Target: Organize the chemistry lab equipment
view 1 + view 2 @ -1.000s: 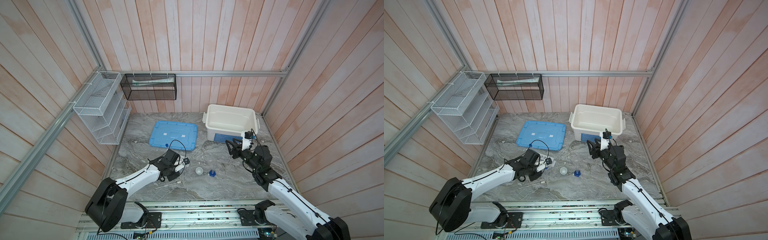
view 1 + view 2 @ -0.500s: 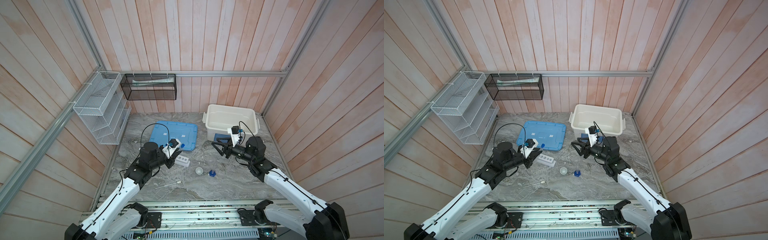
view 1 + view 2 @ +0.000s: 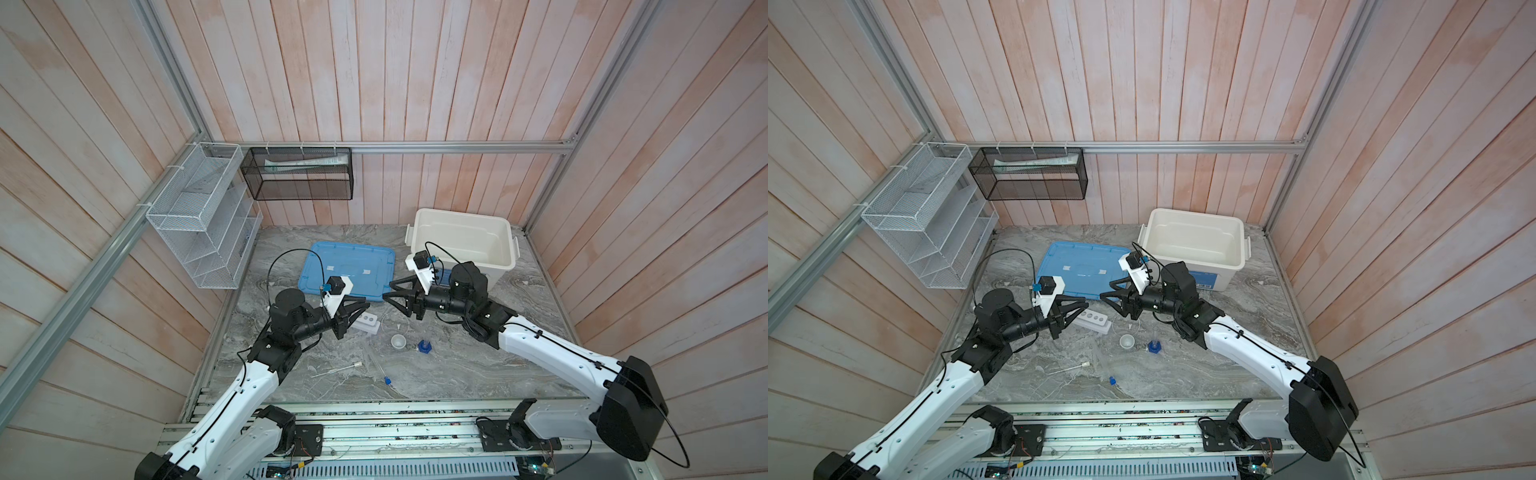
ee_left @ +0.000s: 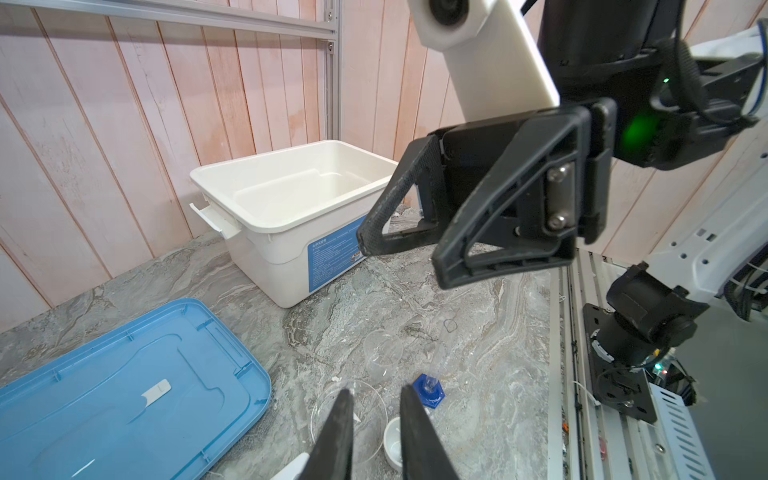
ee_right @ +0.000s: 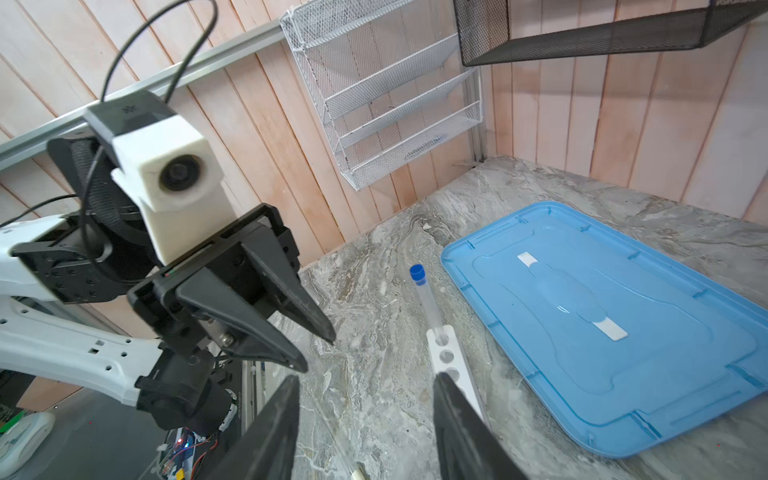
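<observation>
A white rack (image 3: pixel 365 323) (image 3: pixel 1094 320) lies mid-table, with one blue-capped test tube (image 5: pixel 428 303) standing in its end hole (image 5: pixel 451 361). A white-capped tube (image 3: pixel 336 370) and a second blue-capped tube (image 3: pixel 380 372) lie flat nearer the front. The small white dish (image 3: pixel 398 341) (image 4: pixel 392 446) and the blue hexagonal-based piece (image 3: pixel 424 346) (image 4: pixel 428 390) sit to the right of the rack. My left gripper (image 3: pixel 362 311) (image 4: pixel 376 390) hovers over the rack, narrowly open and empty. Facing it, my right gripper (image 3: pixel 387 291) (image 5: pixel 365 378) is half open and empty.
The large white bin (image 3: pixel 473 262) stands at the back right, its blue lid (image 3: pixel 353 266) flat to its left. White (image 3: pixel 199 216) and black (image 3: pixel 297 174) wire baskets hang on the walls. A clear round dish (image 4: pixel 349 415) lies beside the white dish.
The left arm has lifted off the table and now points right over the rack. The right gripper has swung round and moved left toward the middle, facing the left one.
</observation>
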### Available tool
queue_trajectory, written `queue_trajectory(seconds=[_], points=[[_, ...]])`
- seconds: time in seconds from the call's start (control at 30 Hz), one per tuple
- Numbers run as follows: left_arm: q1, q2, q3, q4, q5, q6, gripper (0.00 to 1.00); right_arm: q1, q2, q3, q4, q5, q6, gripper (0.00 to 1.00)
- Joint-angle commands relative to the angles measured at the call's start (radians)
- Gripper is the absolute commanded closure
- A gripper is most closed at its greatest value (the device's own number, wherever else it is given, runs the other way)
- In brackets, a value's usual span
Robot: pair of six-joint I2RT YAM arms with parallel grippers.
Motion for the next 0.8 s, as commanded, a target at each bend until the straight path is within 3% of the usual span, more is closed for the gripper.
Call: queue_trajectory(seconds=[0.0, 0.13, 0.4, 0.6, 0.77], points=[[0.006, -0.014, -0.009, -0.050, -0.036, 0.021, 0.76, 0.000, -0.027, 0.001, -0.066, 0.094, -0.005, 0.48], [-0.011, 0.013, 0.048, -0.221, -0.087, 0.134, 0.74, 0.000, -0.073, -0.039, -0.111, 0.129, 0.026, 0.48], [-0.267, 0.134, 0.125, -0.526, -0.431, 0.403, 0.70, -0.010, -0.210, -0.081, -0.230, 0.253, -0.008, 0.48], [-0.398, 0.262, 0.204, -0.744, -0.604, 0.525, 0.67, -0.060, -0.309, -0.136, -0.210, 0.270, -0.019, 0.47], [-0.512, 0.372, 0.202, -0.811, -0.726, 0.577, 0.65, -0.113, -0.383, -0.207, -0.168, 0.259, -0.009, 0.48]])
